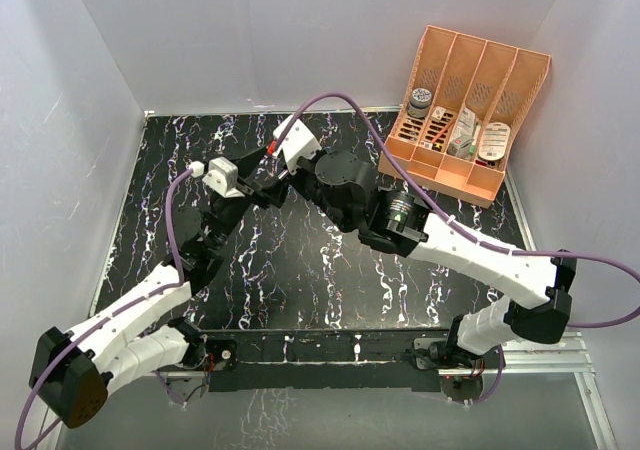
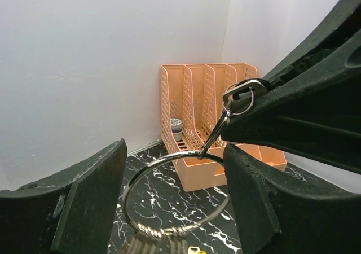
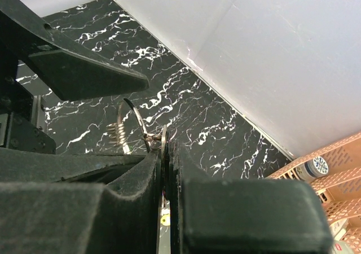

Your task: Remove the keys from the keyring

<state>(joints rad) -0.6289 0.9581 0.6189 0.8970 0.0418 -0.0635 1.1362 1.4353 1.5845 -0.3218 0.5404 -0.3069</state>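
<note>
The keyring [image 2: 135,178] is a thin silvery wire ring held up in the air above the black marble table [image 1: 300,270]. Several silvery keys [image 2: 161,244] and a brass-yellow one [image 2: 195,250] hang bunched at its bottom. A swivel clasp [image 2: 217,131] links the ring to a small metal loop [image 2: 243,93]. My right gripper [image 3: 169,147] is shut on that loop and its flat metal piece. The ring [image 3: 137,117] and keys [image 3: 115,132] show just beyond its tips. My left gripper [image 2: 176,152] is open, one finger on each side of the ring. The two grippers meet at the table's far middle [image 1: 272,170].
An orange slotted organizer [image 1: 470,175] stands at the back right corner, holding a grey-lidded jar [image 1: 420,98] and small items. It shows behind the ring in the left wrist view [image 2: 203,175]. White walls close in the table on the left, back and right.
</note>
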